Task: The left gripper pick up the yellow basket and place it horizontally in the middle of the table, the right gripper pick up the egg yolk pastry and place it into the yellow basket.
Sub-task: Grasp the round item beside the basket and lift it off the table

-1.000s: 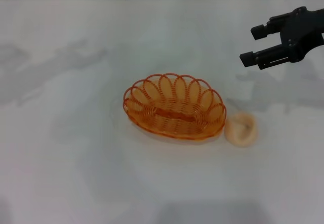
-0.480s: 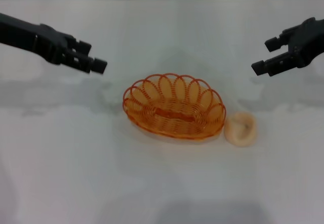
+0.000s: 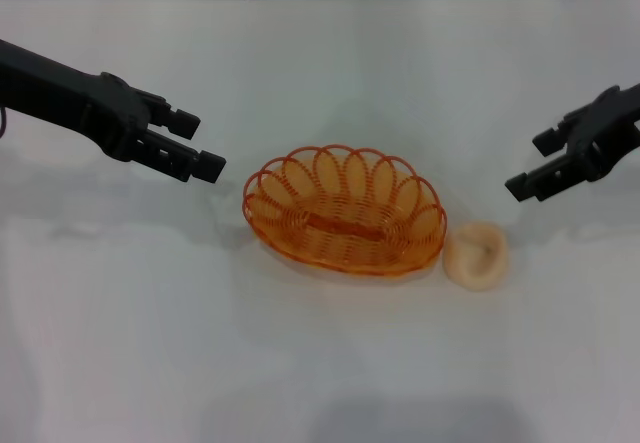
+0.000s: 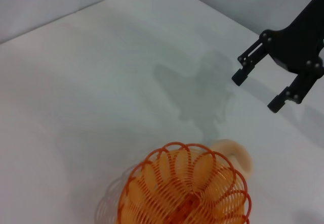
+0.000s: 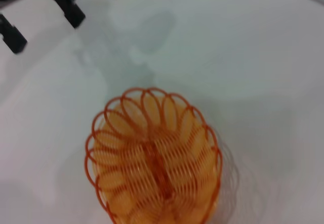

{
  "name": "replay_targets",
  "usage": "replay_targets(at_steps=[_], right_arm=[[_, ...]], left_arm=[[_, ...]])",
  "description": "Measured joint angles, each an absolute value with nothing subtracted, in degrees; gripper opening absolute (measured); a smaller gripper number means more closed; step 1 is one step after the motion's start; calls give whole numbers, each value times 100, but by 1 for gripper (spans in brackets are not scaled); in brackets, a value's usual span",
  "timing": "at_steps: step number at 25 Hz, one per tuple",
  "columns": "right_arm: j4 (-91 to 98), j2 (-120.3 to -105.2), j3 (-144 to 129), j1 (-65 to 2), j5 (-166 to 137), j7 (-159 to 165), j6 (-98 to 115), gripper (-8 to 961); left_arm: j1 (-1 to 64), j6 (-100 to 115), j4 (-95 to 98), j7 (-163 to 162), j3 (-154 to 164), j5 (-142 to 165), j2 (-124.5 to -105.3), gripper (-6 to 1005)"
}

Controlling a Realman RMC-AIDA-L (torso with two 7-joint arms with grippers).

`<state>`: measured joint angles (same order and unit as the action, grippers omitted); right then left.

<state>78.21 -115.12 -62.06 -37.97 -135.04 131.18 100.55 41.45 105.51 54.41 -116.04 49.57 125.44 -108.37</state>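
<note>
**Both claws hovering either side of the basket, nothing held**

I'm holding my left gripper [image 3: 197,142] out over the table [image 3: 320,363], on the left side, near the yellow basket [image 3: 344,209] but not touching it. Its two black fingers are spread apart with a clear gap between them, tips pointing toward the basket's left end. Nothing is sitting between them.

I'm keeping my right gripper [image 3: 533,166] out on the right side, fingers also parted, empty, tips pointing in toward the middle. It's hanging above and to the right of the egg yolk pastry [image 3: 477,254], apart from it. In the left wrist view I'm seeing that same right gripper [image 4: 258,89] farther off, fingers spread, its shadow falling on the table beneath.

The yellow basket is sitting upright on the table, roughly in the middle, long axis running left to right, open side up and empty. The right wrist view is showing it [image 5: 154,166] from above with nothing inside, and my left gripper [image 5: 43,24] is poking in at the far corner, fingers apart.

The egg yolk pastry is lying on the table just beside the basket's right end, touching or nearly touching the rim; I can't tell which. In the left wrist view the pastry [image 4: 237,155] is peeking out from behind the basket [image 4: 185,188] rim, partly hidden by the wire loops.
</note>
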Motion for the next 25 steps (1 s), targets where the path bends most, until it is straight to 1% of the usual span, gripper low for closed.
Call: replay_targets(at_steps=[13,16,22,25], right_arm=[[7711,-11546,-7251,-3880,-13929,13613,9824,737],[7592,-11557,-7466,-3915,-13894,13614,9692,726],[7308,-11591,-7609,-4014,-13853,13614,9517,640],[7178,-11593,-7755,-4078,-13845,13614,9359,642]], left_arm=[[4072,10444,5440,-11539,4919,12557,-10990,887],[4063,10430,5423,-11537,4913,12557,-11000,887],[4024,10397,5411,-11534,4913,12550,-11002,887],[3993,10381,5413,-11530,4913,12515,-11002,888]])
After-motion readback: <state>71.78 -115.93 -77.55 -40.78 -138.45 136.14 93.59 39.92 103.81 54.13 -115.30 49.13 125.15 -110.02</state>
